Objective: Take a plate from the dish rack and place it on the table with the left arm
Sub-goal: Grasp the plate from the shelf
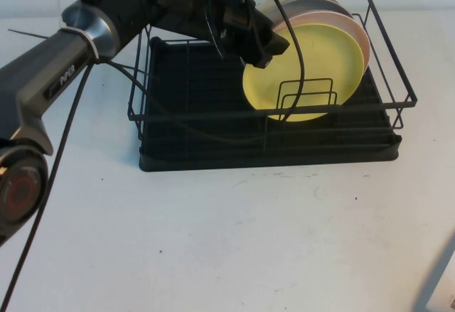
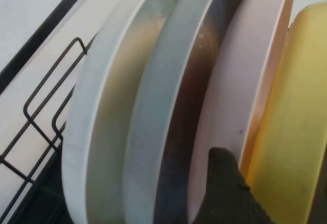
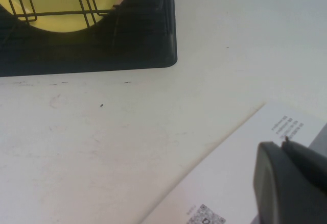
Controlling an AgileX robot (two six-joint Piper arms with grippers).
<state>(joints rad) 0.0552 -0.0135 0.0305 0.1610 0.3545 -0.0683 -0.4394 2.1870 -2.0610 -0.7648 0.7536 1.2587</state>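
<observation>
Reaching over the large rectangular black wire dish rack [image 1: 270, 124], the black left gripper [image 1: 264, 47] sits at the upper left edge of the round matte yellow plate [image 1: 307, 70]. One dark angular fingertip [image 2: 227, 193] lies in the gap between the yellow plate's back [image 2: 294, 132] and the pale pink plate [image 2: 240, 96] directly behind it; the yellow plate is just to the front side of that finger. The fingers are apart, not clamped on the rim. The yellow plate stands upright on edge at the front of a stack of four, leaning in the wire dividers [image 1: 306, 93] at the right end of the rack. Behind the pink plate stand a grey plate [image 2: 168, 106] and a pale green plate [image 2: 97, 122].

The right gripper [image 3: 291, 183] is low at the near right edge of the plain white table [image 1: 234, 241], over a printed white sheet [image 3: 230, 178], well away from the rack. Its fingers are shut on nothing.
</observation>
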